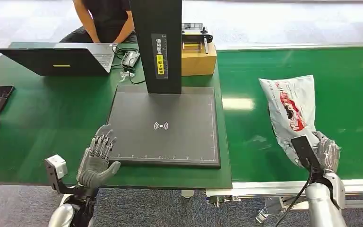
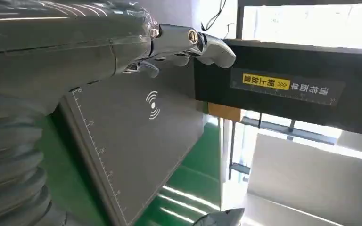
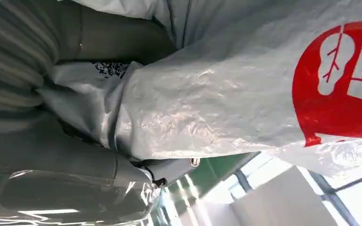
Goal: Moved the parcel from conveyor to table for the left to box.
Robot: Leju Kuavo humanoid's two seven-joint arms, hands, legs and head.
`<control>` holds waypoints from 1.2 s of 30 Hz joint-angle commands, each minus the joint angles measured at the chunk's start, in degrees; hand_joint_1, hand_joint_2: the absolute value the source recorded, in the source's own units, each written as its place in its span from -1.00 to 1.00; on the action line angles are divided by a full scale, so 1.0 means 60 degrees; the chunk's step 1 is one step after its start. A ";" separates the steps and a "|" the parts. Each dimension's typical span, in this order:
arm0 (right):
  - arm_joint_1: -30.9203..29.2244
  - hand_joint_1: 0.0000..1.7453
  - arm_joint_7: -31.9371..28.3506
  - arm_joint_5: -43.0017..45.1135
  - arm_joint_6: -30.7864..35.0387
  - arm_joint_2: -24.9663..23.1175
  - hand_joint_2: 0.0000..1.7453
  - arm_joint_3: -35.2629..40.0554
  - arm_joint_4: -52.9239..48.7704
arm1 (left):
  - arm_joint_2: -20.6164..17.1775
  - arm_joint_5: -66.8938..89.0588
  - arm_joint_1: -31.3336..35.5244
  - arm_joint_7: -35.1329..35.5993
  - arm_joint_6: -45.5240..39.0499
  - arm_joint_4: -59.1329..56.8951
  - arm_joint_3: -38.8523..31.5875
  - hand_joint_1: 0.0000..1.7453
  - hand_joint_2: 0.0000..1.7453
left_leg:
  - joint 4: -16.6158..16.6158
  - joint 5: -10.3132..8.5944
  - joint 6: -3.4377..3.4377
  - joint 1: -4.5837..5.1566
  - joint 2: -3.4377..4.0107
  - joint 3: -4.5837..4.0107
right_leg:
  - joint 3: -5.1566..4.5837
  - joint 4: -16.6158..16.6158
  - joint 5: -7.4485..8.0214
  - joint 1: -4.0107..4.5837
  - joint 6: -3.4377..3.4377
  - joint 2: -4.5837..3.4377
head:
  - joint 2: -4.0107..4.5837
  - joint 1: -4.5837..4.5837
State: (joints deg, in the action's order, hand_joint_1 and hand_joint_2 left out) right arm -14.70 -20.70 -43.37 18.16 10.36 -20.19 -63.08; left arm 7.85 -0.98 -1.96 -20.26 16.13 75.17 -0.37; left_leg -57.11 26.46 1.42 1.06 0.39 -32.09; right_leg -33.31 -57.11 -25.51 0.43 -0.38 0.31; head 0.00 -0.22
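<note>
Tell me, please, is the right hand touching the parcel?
Touching: in the right wrist view the right hand wraps the parcel, its plastic crumpled around the fingers.

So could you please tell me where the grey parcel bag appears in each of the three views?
Head view: parcel at right on the conveyor, near end in the right hand.
Left wrist view: just a grey corner at the bottom edge, right of centre.
Right wrist view: parcel close up, gripped.
Shared landmark: its red print.
</note>
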 commanded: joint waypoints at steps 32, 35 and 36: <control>-0.5337 1.00 -0.0588 -0.4510 -0.0186 -0.0089 1.00 1.0035 0.2930 | -0.0387 -0.0015 0.1070 -0.0439 0.0372 -0.1343 0.0603 -1.00 1.00 | 0.0004 -0.0021 -0.0010 0.0002 0.0052 -0.0003 | -0.0019 -0.0013 0.0023 -0.0003 0.0007 -0.0051 | 0.0000 0.0000; -0.6120 1.00 -0.0613 -0.4381 -0.0324 -0.0737 1.00 1.0428 0.3819 | -0.0403 -0.0027 0.1273 -0.0482 0.0362 -0.1540 0.0634 -1.00 1.00 | 0.0006 -0.0023 -0.0013 0.0000 0.0042 0.0001 | -0.0014 -0.0012 0.0020 -0.0003 0.0007 -0.0041 | 0.0000 0.0000; -0.6436 1.00 -0.0745 -0.4261 -0.0194 -0.1002 1.00 1.0596 0.4389 | -0.0412 -0.0027 0.1341 -0.0508 0.0352 -0.1637 0.0654 -1.00 1.00 | 0.0007 -0.0022 -0.0025 0.0001 0.0078 0.0003 | -0.0025 -0.0017 0.0029 -0.0005 0.0008 -0.0081 | 0.0000 0.0000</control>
State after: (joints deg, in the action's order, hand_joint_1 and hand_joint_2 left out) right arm -37.35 -24.13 -70.14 16.35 13.09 29.64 -56.91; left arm 7.21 -1.18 1.67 -22.88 18.21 72.37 1.57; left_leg -57.11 26.31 1.47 1.05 0.40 -32.19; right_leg -33.35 -57.16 -25.43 0.44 -0.36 0.34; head 0.00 -0.22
